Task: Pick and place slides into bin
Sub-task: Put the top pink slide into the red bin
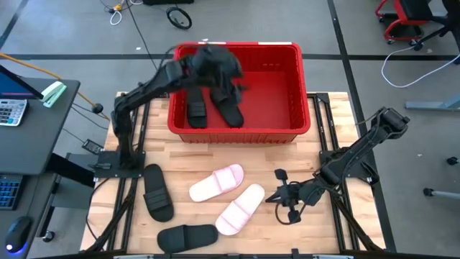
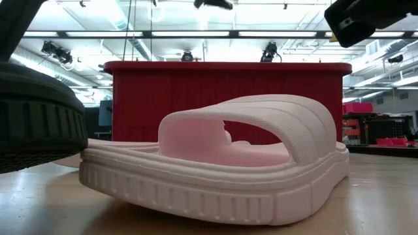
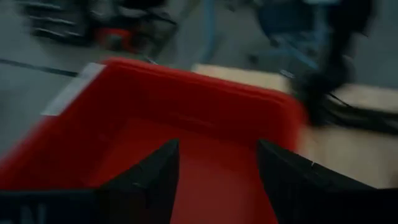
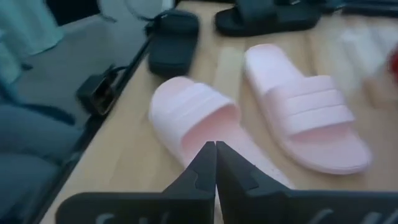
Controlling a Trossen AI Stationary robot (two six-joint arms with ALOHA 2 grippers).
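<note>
The red bin (image 1: pixel 287 93) stands at the table's far middle. Two black slides (image 1: pixel 198 109) (image 1: pixel 231 108) lie inside its left part. My left gripper (image 1: pixel 215 68) hangs open and empty over that part of the bin (image 3: pixel 205 124). Two pink slides (image 1: pixel 217 183) (image 1: pixel 241 208) lie sole-down on the table, and also show in the right wrist view (image 4: pixel 305 106) (image 4: pixel 193 118). Two more black slides (image 1: pixel 157 193) (image 1: pixel 187 236) lie at the near left. My right gripper (image 1: pixel 282 196) is shut, just right of the nearer pink slide and apart from it.
The low view shows a pink slide (image 2: pixel 222 176) close up, a black slide's sole (image 2: pixel 32 117) at the left and the bin wall (image 2: pixel 228 91) behind. Bare wood lies between the slides and the bin. A desk with a calculator (image 1: pixel 11 111) stands left of the table.
</note>
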